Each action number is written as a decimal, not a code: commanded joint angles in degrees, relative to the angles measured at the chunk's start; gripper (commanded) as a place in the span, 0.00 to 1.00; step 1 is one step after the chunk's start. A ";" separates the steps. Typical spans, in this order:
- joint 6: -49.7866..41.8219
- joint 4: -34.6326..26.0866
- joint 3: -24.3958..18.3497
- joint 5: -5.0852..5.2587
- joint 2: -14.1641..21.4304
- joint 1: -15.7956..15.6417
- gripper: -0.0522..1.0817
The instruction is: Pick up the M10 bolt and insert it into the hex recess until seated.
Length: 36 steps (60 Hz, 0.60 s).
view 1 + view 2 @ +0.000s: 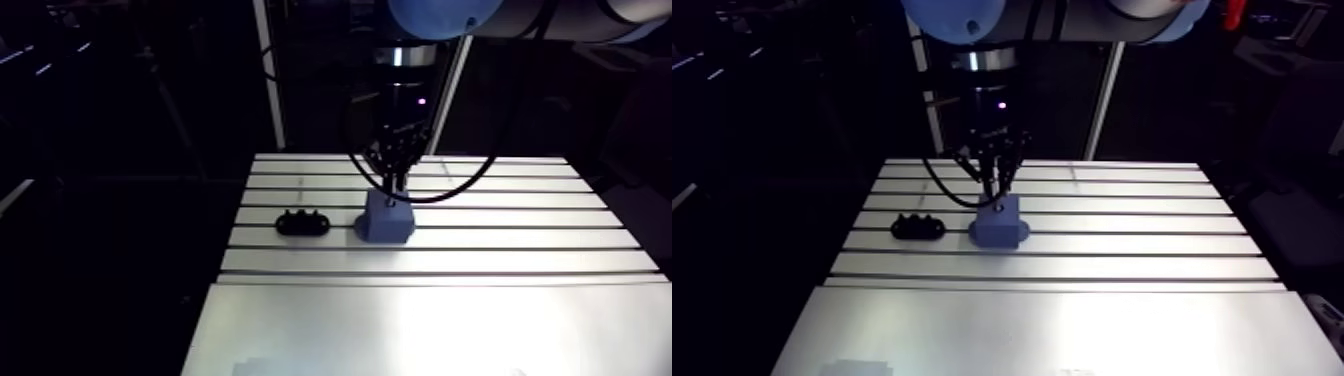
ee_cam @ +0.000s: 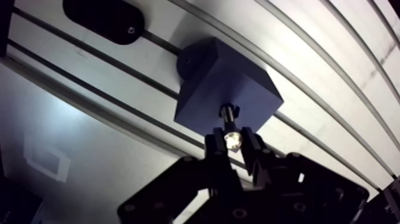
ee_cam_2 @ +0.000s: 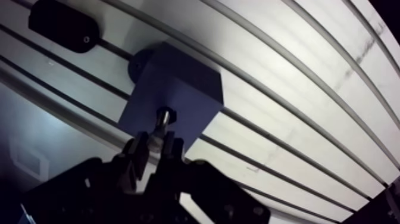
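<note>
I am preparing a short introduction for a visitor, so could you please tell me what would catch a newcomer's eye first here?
First, the blue block near the middle of the slotted table. Directly above it, the claw is shut on the shiny M10 bolt, whose end meets the block's top. A black oval piece lies beside the block, apart from it.

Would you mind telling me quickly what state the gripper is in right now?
Gripper: jaws closed on the bolt, whose far end meets the top of the blue block.
</note>
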State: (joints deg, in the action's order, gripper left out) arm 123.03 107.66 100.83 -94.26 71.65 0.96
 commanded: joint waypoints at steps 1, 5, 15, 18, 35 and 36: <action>0.06 0.06 -0.24 0.00 -0.23 0.00 1.00; 0.07 0.05 -0.33 -0.07 -0.50 0.00 1.00; 0.07 0.12 -0.25 -0.09 -0.59 0.00 1.00; -0.01 0.14 -0.24 -0.07 -0.60 0.00 1.00; 0.07 0.14 -0.15 0.00 -0.60 0.25 1.00; -0.01 0.14 -0.15 0.00 -0.60 0.34 1.00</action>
State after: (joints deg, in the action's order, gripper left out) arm 123.09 107.79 100.60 -94.28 71.10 1.06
